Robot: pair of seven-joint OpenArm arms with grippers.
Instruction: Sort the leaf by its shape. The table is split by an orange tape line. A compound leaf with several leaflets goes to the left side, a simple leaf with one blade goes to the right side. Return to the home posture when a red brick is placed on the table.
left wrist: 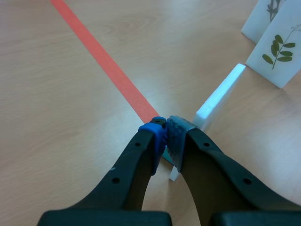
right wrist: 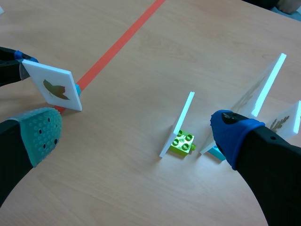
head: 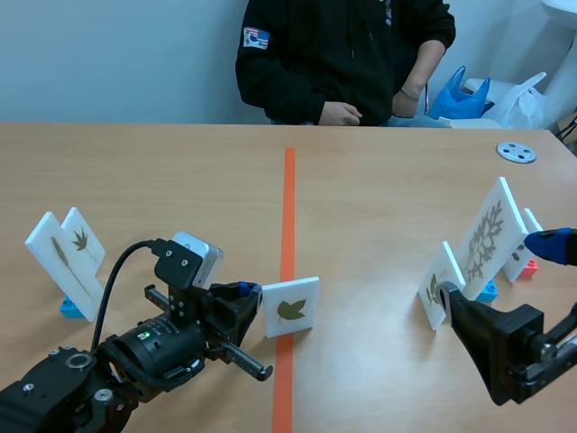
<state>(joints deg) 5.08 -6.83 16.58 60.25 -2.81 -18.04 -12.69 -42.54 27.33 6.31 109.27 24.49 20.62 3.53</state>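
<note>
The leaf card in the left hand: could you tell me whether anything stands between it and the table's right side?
Nothing visible does. The card, held in the left hand, is at the tape line; the table right of it is bare, and the nearest other card stands farther right.

the white card with one lobed leaf (head: 290,308) stands at the near end of the orange tape line (head: 288,207), its left edge pinched in the left gripper (head: 245,294). two white leaf cards (head: 72,251) on a blue brick (head: 68,308) stand well left of the line; three white leaf cards (head: 491,230) stand well right of it.
</note>
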